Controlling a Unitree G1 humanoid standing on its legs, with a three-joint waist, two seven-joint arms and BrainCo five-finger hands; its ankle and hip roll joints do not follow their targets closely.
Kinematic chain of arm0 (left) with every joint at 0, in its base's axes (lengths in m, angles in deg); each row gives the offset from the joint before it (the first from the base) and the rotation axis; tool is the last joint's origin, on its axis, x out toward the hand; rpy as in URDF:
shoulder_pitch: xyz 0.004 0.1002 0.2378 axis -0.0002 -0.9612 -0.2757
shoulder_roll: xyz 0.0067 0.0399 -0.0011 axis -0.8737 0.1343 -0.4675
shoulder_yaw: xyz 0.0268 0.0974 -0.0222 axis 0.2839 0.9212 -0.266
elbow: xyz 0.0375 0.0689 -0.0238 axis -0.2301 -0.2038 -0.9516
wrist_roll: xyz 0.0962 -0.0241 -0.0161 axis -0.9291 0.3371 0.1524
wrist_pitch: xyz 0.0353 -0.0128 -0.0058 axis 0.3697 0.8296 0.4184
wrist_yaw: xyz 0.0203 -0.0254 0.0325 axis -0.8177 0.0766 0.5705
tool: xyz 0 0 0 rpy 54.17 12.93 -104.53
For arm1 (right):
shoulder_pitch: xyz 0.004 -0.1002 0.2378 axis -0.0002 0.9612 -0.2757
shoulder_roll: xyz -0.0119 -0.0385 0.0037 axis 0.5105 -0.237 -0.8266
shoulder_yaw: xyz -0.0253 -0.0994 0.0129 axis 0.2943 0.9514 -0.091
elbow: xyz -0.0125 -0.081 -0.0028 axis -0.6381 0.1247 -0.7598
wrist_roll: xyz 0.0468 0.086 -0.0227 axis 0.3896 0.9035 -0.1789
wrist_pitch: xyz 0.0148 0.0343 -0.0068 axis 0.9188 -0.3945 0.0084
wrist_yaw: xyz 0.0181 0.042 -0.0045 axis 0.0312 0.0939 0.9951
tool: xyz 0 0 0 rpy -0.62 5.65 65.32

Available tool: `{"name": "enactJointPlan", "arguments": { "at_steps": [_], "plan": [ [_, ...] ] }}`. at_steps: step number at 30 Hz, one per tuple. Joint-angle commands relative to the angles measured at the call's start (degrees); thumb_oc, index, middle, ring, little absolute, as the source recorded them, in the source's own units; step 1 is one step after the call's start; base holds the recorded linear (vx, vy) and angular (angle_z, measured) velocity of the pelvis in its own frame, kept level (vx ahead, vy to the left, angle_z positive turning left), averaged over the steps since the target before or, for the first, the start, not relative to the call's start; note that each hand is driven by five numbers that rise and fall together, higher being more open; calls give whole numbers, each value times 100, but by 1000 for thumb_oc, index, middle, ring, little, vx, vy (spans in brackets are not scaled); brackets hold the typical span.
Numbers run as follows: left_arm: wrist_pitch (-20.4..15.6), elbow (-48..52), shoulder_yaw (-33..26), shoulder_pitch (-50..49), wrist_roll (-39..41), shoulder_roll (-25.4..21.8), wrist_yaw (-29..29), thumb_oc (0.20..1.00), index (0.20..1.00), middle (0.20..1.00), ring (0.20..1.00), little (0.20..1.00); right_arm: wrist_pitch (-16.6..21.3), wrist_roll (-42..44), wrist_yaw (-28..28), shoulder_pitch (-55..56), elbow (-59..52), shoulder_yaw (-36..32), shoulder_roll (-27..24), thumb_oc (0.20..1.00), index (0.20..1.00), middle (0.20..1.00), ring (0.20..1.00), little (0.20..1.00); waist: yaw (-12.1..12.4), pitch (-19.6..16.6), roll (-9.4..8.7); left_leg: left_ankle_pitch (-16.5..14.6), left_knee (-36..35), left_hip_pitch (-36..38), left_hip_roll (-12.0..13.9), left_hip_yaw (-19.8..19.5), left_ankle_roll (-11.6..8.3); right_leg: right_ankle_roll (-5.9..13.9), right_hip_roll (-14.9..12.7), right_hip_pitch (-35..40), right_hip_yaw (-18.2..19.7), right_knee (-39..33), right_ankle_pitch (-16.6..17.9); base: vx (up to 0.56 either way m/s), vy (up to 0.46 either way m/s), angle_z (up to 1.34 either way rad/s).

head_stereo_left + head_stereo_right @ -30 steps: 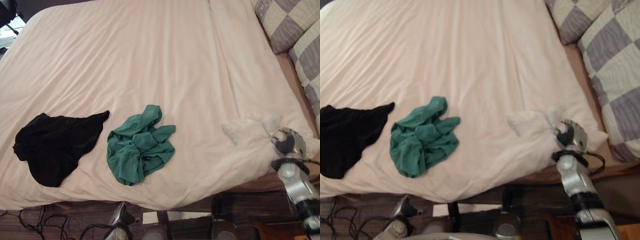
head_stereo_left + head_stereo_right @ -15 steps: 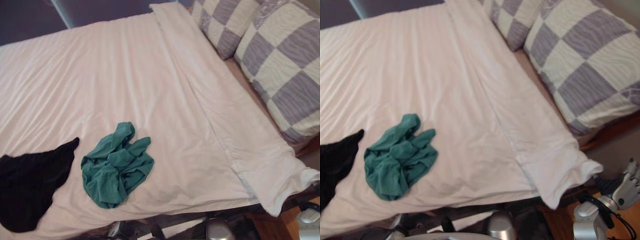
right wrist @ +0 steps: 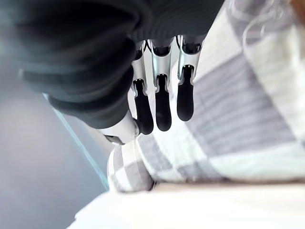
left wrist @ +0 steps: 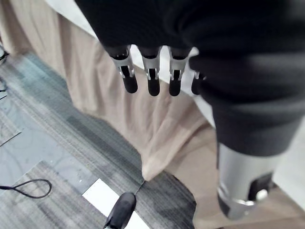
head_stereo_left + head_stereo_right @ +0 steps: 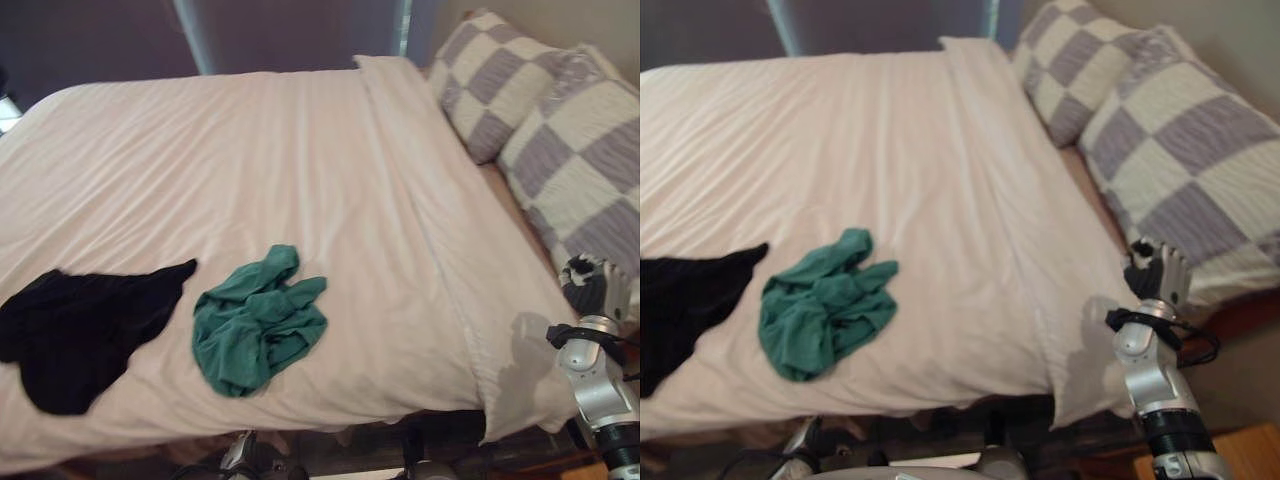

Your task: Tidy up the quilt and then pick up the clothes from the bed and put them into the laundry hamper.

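Note:
A white quilt point(image 5: 300, 170) lies spread flat over the bed, its near right corner point(image 5: 520, 390) hanging over the edge. On its near part lie a crumpled green garment point(image 5: 258, 320) and, to the left, a black garment point(image 5: 80, 325). My right hand point(image 5: 1158, 272) is raised beside the bed's right edge, just past the quilt corner and in front of the pillows; its fingers point(image 3: 162, 95) are half curled and hold nothing. My left hand point(image 4: 150, 76) hangs low beside the bed with straight, empty fingers pointing at the floor.
Two grey-and-cream checked pillows point(image 5: 490, 90) point(image 5: 590, 170) lie at the bed's right end, close to my right hand. A beige bed skirt point(image 4: 143, 124) hangs down to the grey wood-pattern floor point(image 4: 57, 157) beneath my left hand.
One second ago my right hand was shut on the bunched quilt corner; it has let go and the corner now lies flat. The camera has shifted toward the pillows.

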Motion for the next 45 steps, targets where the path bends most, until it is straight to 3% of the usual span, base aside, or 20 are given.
{"name": "enactJointPlan", "arguments": {
  "at_steps": [1,11,21,25,26,27,30,31,33,34,35,36,37,38,39,40,41,42,43,45],
  "plan": [
    [31,-267,-24,533,199,-107,117,1000,1000,1000,1000,1000,8,543,-269,-548,69,-575,-25,200,200,200,200,200,-2,691,225,-432,707,-189,330,27,-163,694,-766,217,-163,577,-802,-26,-21,17],
    [128,-479,-268,571,331,17,377,1000,1000,1000,1000,1000,111,1319,128,773,2244,-376,1341,200,200,200,200,200,-293,961,290,-791,1332,-395,287,110,-79,726,-871,-2,26,811,-828,-33,52,-8],
    [107,-509,-172,655,301,21,432,1000,1000,1000,1000,1000,-54,1695,777,1289,3808,-222,1818,200,200,200,200,200,-393,617,-12,-823,842,48,0,213,111,788,-1016,197,-63,634,-366,-31,89,-7],
    [132,-633,-276,541,279,25,407,1000,1000,1000,1000,1000,45,1997,759,1228,3353,-401,1708,200,200,200,200,200,-280,523,-100,-813,610,271,-137,240,183,788,-1103,286,-189,636,-124,-16,52,-6],
    [131,-634,-278,543,279,24,407,1000,1000,1000,1000,1000,44,1997,759,1227,3352,-400,1710,391,391,391,391,391,-277,509,-108,-796,602,253,-147,247,187,788,-1110,264,-181,628,-108,-13,53,2],
    [134,-680,-301,521,269,36,402,1000,1000,1000,1000,1000,78,2061,795,1184,3310,-402,1667,1000,1000,1000,1000,1000,-248,483,-124,-765,518,280,-161,258,190,788,-1125,260,-212,645,-56,-54,42,6],
    [153,-834,-312,519,251,54,327,1000,1000,1000,1000,1000,47,1879,1037,903,3395,-97,1523,1000,1000,1000,1000,1000,-71,527,-118,-621,203,363,-200,303,235,788,-1247,38,-609,1015,97,-104,75,5],
    [139,-824,-331,575,302,12,303,1000,1000,1000,1000,1000,63,1647,1168,756,3569,151,1482,1000,1000,1000,1000,1000,39,590,-40,-588,128,354,-218,308,283,788,-1220,-10,-1118,1548,-266,-86,97,9],
    [137,-811,-356,591,370,-9,311,1000,1000,1000,1000,1000,97,1620,1235,682,3717,252,1498,1000,1000,1000,1000,1000,10,612,-6,-589,177,325,-209,260,305,767,-1009,-85,-1076,1874,-550,-19,39,14],
    [94,-798,-483,500,475,-66,340,1000,1000,1000,1000,1000,83,1570,1327,646,4122,358,1548,1000,1000,1000,1000,1000,144,653,-36,-781,859,128,-222,179,298,665,-725,196,-1320,1616,-1045,57,-45,14],
    [95,-796,-484,500,475,-68,340,1000,1000,1000,1000,1000,86,1571,1327,642,4127,359,1549,1000,1000,1000,1000,1000,129,660,-32,-797,890,117,-212,163,296,664,-720,214,-1339,1608,-1045,40,-111,7],
    [32,-660,-481,536,633,-52,361,1000,1000,1000,1000,1000,86,1529,1344,579,4240,535,1499,1000,1000,1000,1000,1000,276,842,-41,-731,2101,-525,-149,31,45,232,-501,565,-1333,1336,-1430,-19,-74,2],
    [33,-660,-483,538,633,-51,360,1000,1000,1000,1000,1000,89,1530,1344,574,4245,535,1498,1000,1000,1000,1000,1000,266,838,-26,-757,2157,-563,-123,16,38,224,-481,560,-1345,1335,-1433,-66,-79,33],
    [-46,-560,-498,598,781,-58,386,1000,1000,1000,1000,1000,89,1462,1344,532,4370,592,1447,1000,1000,1000,1000,1000,330,959,9,-326,2990,-1042,69,-29,-366,101,-439,703,-1354,1246,-1522,-233,130,83],
    [-40,-542,-638,673,1041,-87,533,1000,1000,1000,1000,1000,41,1486,1280,351,4534,609,1411,1000,1000,1000,1000,1000,382,1165,44,642,3853,-1710,432,137,-847,17,-529,830,-1421,1123,-1595,-232,134,98],
    [-40,-542,-639,675,1041,-87,533,1000,1000,1000,1000,1000,42,1487,1280,348,4536,610,1411,1000,1000,1000,1000,1000,380,1161,47,641,3860,-1721,437,133,-847,15,-525,824,-1423,1124,-1595,-120,292,66],
    [-28,-629,-753,652,1082,-81,537,1000,1000,1000,1000,1000,40,1678,1272,420,4643,463,1486,1000,1000,1000,1000,1000,341,967,166,822,2997,-1344,1021,358,-847,158,-526,935,-1577,915,-1544,64,150,18],
    [-28,-628,-751,649,1082,-80,537,1000,1000,1000,1000,1000,41,1678,1272,422,4643,463,1485,1000,1000,1000,1000,1000,350,981,162,827,2979,-1314,1016,372,-847,159,-528,953,-1569,904,-1538,229,479,-19],
    [6,-713,-755,553,1007,-55,503,1000,1000,1000,1000,1000,48,1869,1320,501,4587,314,1521,1000,1000,1000,1000,1000,228,733,280,502,1631,-665,1274,476,-667,409,-706,1013,-1543,913,-1493,203,537,-27],
    [-3,-759,-736,528,962,-38,487,1000,1000,1000,1000,1000,54,1880,1347,547,4579,310,1533,1000,1000,1000,1000,1000,188,640,276,534,1027,-380,1329,471,-636,518,-874,1042,-1514,944,-1459,105,506,-10]
  ]
}}
